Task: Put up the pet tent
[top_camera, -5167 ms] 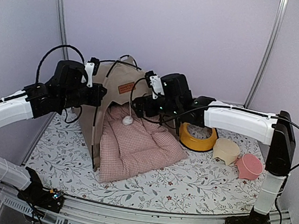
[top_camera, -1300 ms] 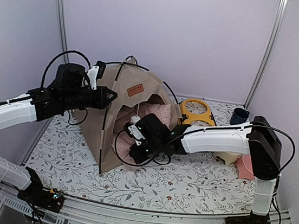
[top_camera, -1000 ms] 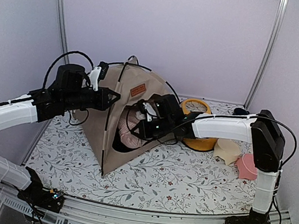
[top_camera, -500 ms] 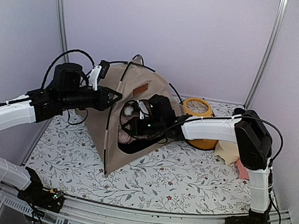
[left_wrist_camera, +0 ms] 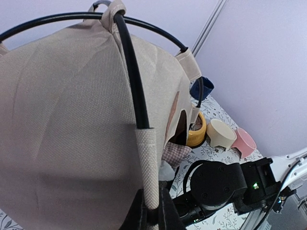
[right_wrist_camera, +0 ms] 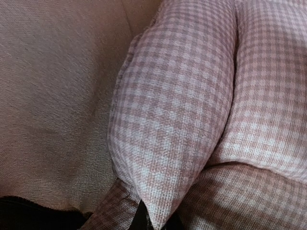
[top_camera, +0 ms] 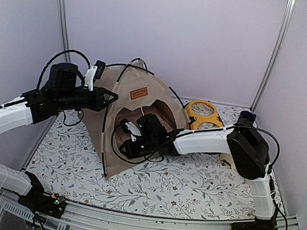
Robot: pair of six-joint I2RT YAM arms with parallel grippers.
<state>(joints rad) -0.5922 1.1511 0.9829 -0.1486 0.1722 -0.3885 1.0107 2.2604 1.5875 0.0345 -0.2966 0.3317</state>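
The tan pet tent (top_camera: 138, 99) stands at the centre-left of the mat, its arched doorway facing the front. My left gripper (top_camera: 110, 95) is shut on the fabric sleeve at the end of a black pole (left_wrist_camera: 132, 72) on the tent's (left_wrist_camera: 67, 124) left front edge. In the left wrist view that gripper (left_wrist_camera: 152, 213) clamps the sleeve. My right gripper (top_camera: 123, 139) reaches into the doorway. In its wrist view it (right_wrist_camera: 152, 221) pinches a corner of the pink checked cushion (right_wrist_camera: 192, 96) against the tan tent wall (right_wrist_camera: 57, 96). Some cushion (top_camera: 136, 116) shows inside the doorway.
A yellow bowl stand (top_camera: 205, 114) sits right of the tent, with a dark blue cup (top_camera: 247, 116) behind it. The left wrist view also shows a cream bowl (left_wrist_camera: 221, 134) and a pink bowl (left_wrist_camera: 243, 143). The floral mat (top_camera: 190, 181) covers the table.
The cushion, which lay in front of the tent, now sits inside it. Over the last second my right gripper moved lower and leftward in the doorway. The left gripper kept its hold.
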